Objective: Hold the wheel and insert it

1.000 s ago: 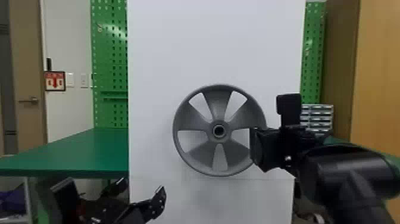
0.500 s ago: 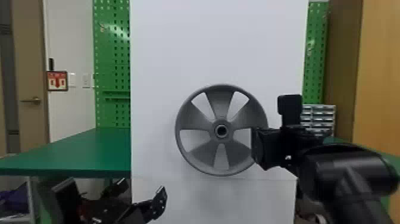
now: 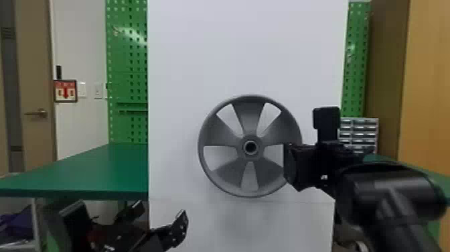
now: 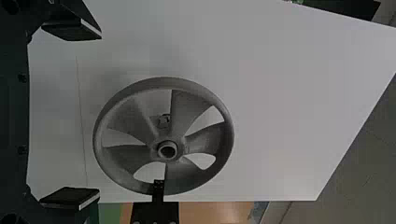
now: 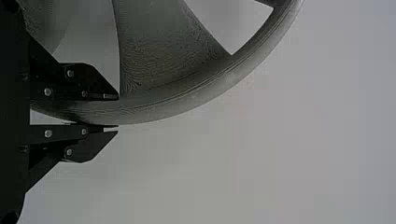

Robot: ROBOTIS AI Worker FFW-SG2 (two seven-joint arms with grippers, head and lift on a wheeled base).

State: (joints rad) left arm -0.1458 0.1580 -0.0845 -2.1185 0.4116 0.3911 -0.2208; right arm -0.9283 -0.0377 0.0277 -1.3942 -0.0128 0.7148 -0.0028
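Note:
The grey spoked wheel (image 3: 249, 181) stands upright before the white panel (image 3: 247, 50), its hub facing the head camera. At the wheel's right rim is my right gripper (image 3: 290, 167). In the right wrist view, the right gripper (image 5: 116, 112) is shut on the rim, one finger on each side of it. Low at the left in the head view, my left gripper (image 3: 157, 211) stands apart from the wheel. From the left wrist view, the left gripper (image 4: 100, 116) is open with its fingers wide apart, and a small fitting (image 4: 163, 121) shows through a gap between the wheel's spokes (image 4: 191, 107).
A green table (image 3: 100, 171) extends left of the panel, with green pegboard (image 3: 127, 67) behind it. Small drawers (image 3: 360, 129) and a wooden cabinet (image 3: 425, 83) stand at the right. The panel's lower part has a horizontal seam.
The whole head view has shifted slightly, with panel, wheel and background appearing a little farther right. The right gripper keeps its hold on the rim.

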